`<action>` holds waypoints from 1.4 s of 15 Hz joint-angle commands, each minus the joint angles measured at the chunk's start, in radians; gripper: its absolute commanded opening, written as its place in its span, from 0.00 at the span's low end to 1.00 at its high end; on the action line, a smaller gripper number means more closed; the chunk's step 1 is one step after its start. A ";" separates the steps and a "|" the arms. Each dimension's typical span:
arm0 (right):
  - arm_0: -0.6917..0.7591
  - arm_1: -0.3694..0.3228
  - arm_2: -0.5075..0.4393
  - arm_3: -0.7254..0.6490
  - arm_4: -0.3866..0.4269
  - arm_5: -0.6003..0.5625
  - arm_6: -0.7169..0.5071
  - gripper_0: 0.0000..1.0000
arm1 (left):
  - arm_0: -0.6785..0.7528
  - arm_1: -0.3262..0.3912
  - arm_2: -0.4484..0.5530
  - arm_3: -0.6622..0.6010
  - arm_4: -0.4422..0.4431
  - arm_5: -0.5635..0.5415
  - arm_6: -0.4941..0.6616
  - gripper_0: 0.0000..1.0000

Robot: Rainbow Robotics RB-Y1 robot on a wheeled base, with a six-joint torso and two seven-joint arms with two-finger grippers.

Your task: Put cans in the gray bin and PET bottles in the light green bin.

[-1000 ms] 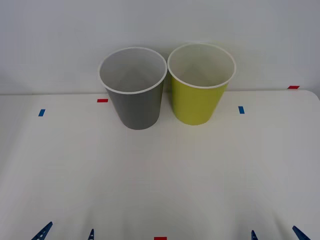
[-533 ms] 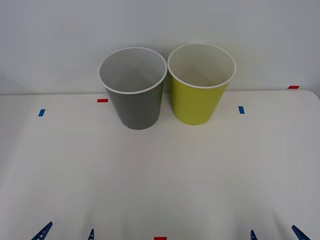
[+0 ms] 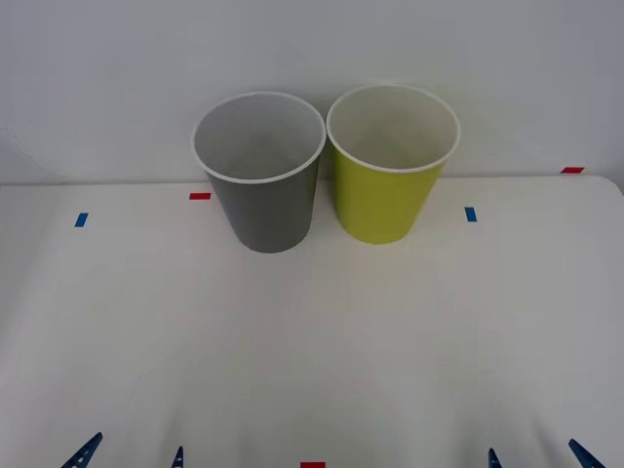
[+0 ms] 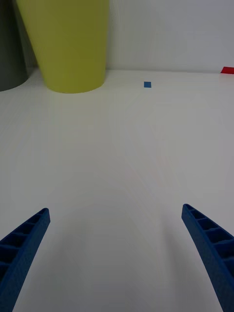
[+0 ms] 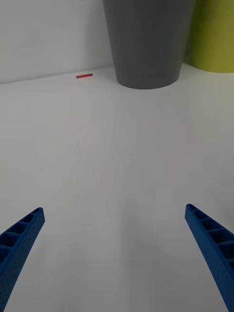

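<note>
So the gray bin (image 3: pixel 259 172) is the anchor here: it stands upright at the far edge of the white table (image 3: pixel 312 341), close to the wall. The light green bin (image 3: pixel 392 164) is right next to it on the robot's right side, rims nearly touching, also upright.

Both grippers sit well back from the gray bin at the near edge of the table. The left gripper (image 3: pixel 131 451) is on the near-left side of the bin, its 2 blue ribbed fingers (image 5: pixel 19 243) spread wide with bare tabletop between them, holding nothing. From its wrist camera the gray bin (image 5: pixel 148 41) is straight ahead, well apart from the jaws. The right gripper (image 3: pixel 536 453) mirrors it on the near-right, jaws also wide and empty, pointing more toward the light green bin (image 4: pixel 68 44).

Small tape marks (image 3: pixel 200 196) dot the table just left of the gray bin and further out.
</note>
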 commanded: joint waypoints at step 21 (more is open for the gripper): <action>0.000 0.000 0.000 0.000 0.000 0.000 0.000 0.94 | 0.000 0.000 0.000 0.000 0.000 0.000 0.000 1.00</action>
